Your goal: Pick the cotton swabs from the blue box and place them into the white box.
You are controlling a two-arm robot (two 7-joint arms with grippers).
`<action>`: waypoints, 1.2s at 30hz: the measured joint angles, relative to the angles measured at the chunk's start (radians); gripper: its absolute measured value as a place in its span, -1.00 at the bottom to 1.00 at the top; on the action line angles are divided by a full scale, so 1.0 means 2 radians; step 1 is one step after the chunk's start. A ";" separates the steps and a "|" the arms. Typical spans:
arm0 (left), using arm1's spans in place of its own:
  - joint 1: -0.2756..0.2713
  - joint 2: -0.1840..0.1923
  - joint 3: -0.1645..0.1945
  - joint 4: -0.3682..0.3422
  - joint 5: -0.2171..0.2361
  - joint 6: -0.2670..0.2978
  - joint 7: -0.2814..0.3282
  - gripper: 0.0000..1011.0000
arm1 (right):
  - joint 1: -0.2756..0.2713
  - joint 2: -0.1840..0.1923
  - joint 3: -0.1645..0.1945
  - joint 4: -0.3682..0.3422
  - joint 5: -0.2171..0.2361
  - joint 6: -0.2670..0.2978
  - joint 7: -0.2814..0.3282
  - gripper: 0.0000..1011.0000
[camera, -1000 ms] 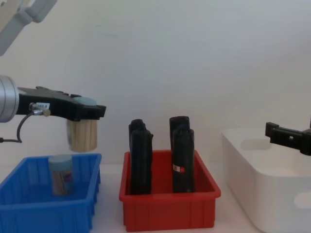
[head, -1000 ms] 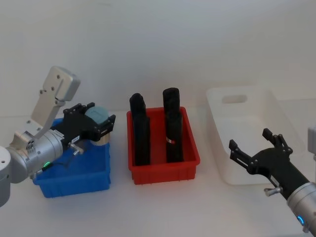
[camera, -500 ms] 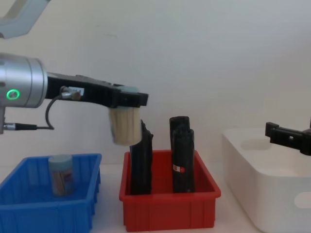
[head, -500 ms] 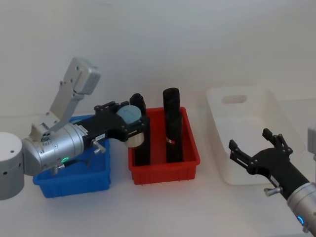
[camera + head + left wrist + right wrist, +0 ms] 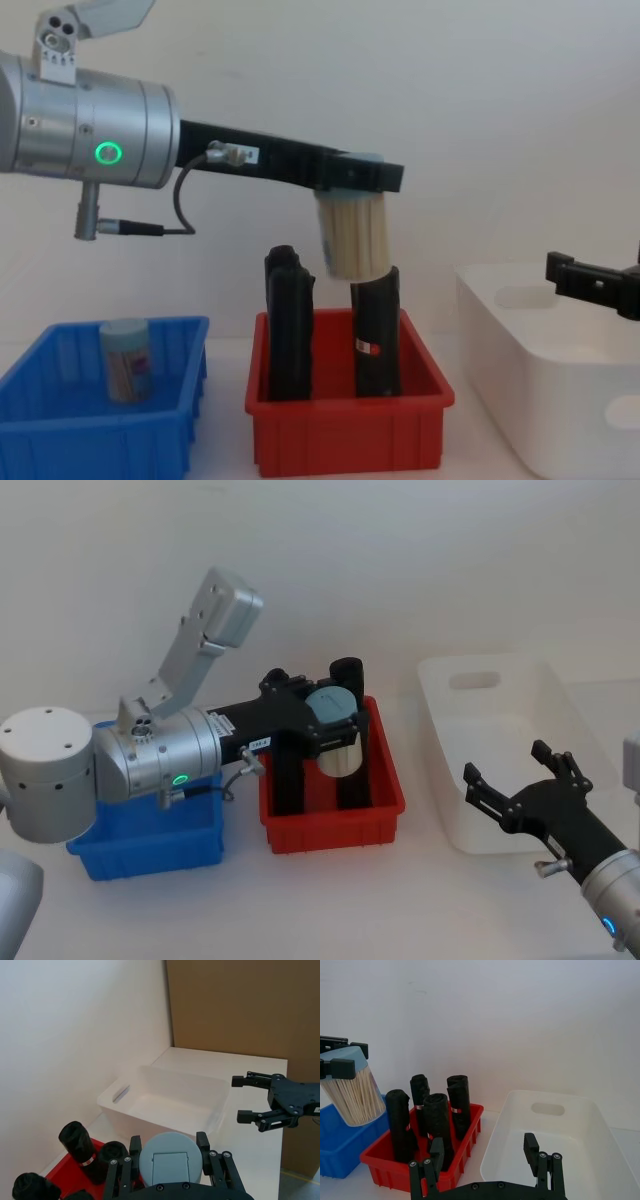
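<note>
Left tool (image 5: 330, 712): clamped on a cotton swab tub (image 5: 355, 238) above the red bin (image 5: 345, 437), mid-bench, hiding one black object's (image 5: 378, 335) top.
Blue box (image 5: 100, 440): left bench edge, partly behind the arm; second tub (image 5: 125, 358) upright inside.
Right tool (image 5: 505, 763): fingers apart, at the white box's (image 5: 560, 695) near wall, right edge.

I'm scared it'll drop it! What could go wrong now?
The left tool grips the tub just by its lid end, tilted, over the red bin; it might slip and land there. The tub hangs low over the black rolls and could bump one. The open right tool hovers near the white box, maybe in the way.
</note>
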 joint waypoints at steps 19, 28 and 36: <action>-0.026 -0.020 0.012 0.018 0.002 0.009 -0.038 0.34 | 0.000 0.000 0.000 0.000 0.000 0.000 0.000 0.98; -0.030 -0.023 0.014 0.021 0.002 0.010 -0.044 0.34 | 0.000 0.000 0.000 0.000 0.000 0.000 0.000 0.98; -0.032 -0.024 0.015 0.022 0.002 0.010 -0.046 0.34 | 0.000 0.000 0.000 0.000 0.000 0.000 0.000 0.98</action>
